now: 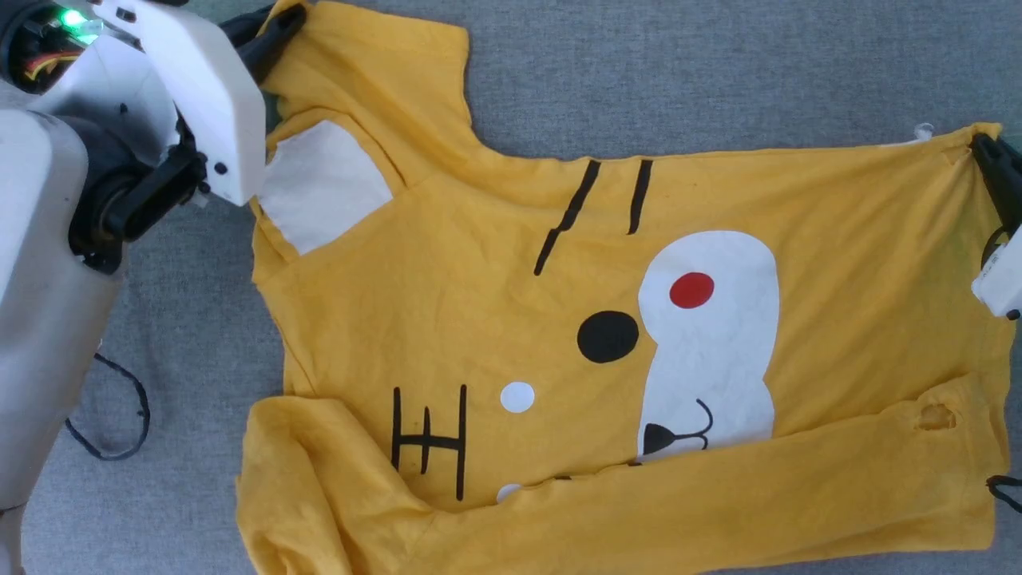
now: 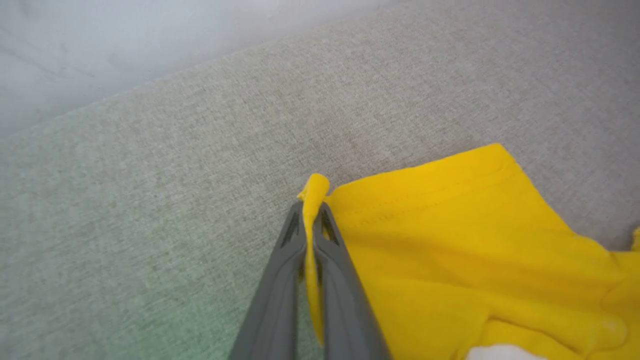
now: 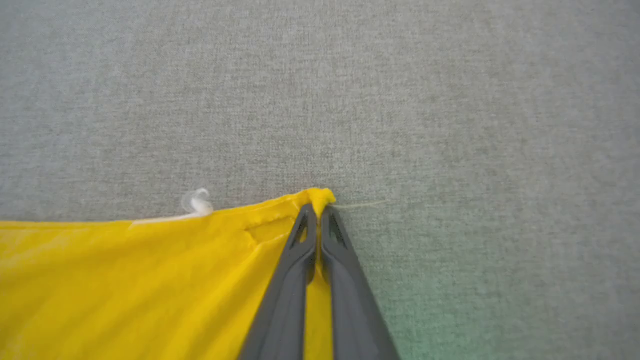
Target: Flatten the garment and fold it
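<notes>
Both ends pinched; cloth not yet flat.

- Location: the yellow T-shirt [image 1: 479,335] lies face up and sideways on the grey woven surface [image 1: 718,72]. The sleeves are toward 9 o'clock and the hem toward 3 o'clock.
- Left end effector [image 1: 281,28]: clamped on the far sleeve's cuff corner at 11 o'clock. The wrist view shows a ridge of yellow cloth pressed between the closed fingers.
- Right end effector [image 1: 988,156]: clamped on the far hem corner at 2 o'clock, with a nub of cloth poking past the tips.
- Look: a white ear patch [image 1: 323,184] sits by the neck. The print shows a white muzzle [image 1: 711,343] with a red dot [image 1: 691,290], a black eye [image 1: 608,336] and black stripes. The near edge is doubled over the print as a band from 7 to 4 o'clock. The near sleeve is bunched at 7 o'clock. There is a small hole [image 1: 936,417] near the hem at 4 o'clock.
- Handling, as a judgement: thin knit, light, limp and stretchy, so it goes wherever you drag it and holds no shape. Take it at seams and corners, as now. Avoid the hole, since pulling there likely tears it wider.
- Watch the loose black cable [image 1: 120,415] at 8 o'clock.
</notes>
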You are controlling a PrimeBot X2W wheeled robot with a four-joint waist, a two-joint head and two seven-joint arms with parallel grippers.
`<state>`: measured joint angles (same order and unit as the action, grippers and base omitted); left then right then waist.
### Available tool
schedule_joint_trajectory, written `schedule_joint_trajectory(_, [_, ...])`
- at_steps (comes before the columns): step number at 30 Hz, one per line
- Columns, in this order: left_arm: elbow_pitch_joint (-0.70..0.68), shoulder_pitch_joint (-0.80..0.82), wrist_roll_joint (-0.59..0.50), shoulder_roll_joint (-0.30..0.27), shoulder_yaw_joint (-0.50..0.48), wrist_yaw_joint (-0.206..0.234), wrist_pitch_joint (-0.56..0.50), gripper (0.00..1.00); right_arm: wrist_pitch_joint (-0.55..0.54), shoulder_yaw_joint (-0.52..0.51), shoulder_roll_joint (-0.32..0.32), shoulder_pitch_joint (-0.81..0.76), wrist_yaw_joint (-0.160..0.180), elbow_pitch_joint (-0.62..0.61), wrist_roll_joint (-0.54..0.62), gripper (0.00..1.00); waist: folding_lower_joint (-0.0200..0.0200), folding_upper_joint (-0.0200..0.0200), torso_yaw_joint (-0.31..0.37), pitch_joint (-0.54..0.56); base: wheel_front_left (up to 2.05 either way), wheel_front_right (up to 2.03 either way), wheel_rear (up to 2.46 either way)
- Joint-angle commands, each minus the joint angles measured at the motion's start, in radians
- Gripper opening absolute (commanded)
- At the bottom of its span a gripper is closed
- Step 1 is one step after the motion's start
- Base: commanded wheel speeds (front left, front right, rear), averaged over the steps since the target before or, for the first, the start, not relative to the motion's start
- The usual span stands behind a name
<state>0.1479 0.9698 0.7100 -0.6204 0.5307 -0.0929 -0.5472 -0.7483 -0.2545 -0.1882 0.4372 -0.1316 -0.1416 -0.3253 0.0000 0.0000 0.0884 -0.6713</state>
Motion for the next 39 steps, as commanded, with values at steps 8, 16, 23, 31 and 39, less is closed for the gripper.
schedule_joint_trajectory(8, [0.003, -0.054, 0.024, 0.016, -0.074, 0.029, 0.181, 0.0, 0.055, -0.014, 0.0, 0.012, 0.001, 0.016, 0.012, 0.0, 0.0, 0.0, -0.003, 0.083, 0.0, 0.0, 0.0])
schedule_joint_trajectory(16, [-0.106, -0.222, 0.041, -0.008, -0.142, 0.045, 0.367, 0.0, 0.119, -0.048, 0.003, -0.079, 0.001, -0.03, -0.008, 0.0, 0.0, 0.0, -0.019, 0.211, 0.0, 0.0, 0.0])
schedule_joint_trajectory(23, [-0.276, -0.471, 0.077, -0.05, -0.19, 0.092, 0.452, 0.0, 0.155, -0.074, 0.039, -0.216, 0.001, -0.079, -0.018, 0.0, 0.0, 0.0, -0.038, 0.312, 0.0, 0.0, 0.0])
schedule_joint_trajectory(31, [-0.425, -0.786, 0.114, -0.089, -0.237, 0.182, 0.505, 0.0, 0.17, -0.08, 0.091, -0.381, 0.001, -0.128, -0.044, 0.0, 0.0, 0.0, -0.052, 0.401, 0.0, 0.0, 0.0])
schedule_joint_trajectory(39, [-0.49, -1.073, 0.197, -0.061, -0.254, 0.232, 0.56, 0.0, 0.172, -0.096, 0.126, -0.519, 0.001, -0.138, -0.076, 0.0, 0.0, 0.0, -0.041, 0.436, 0.0, 0.0, 0.0])
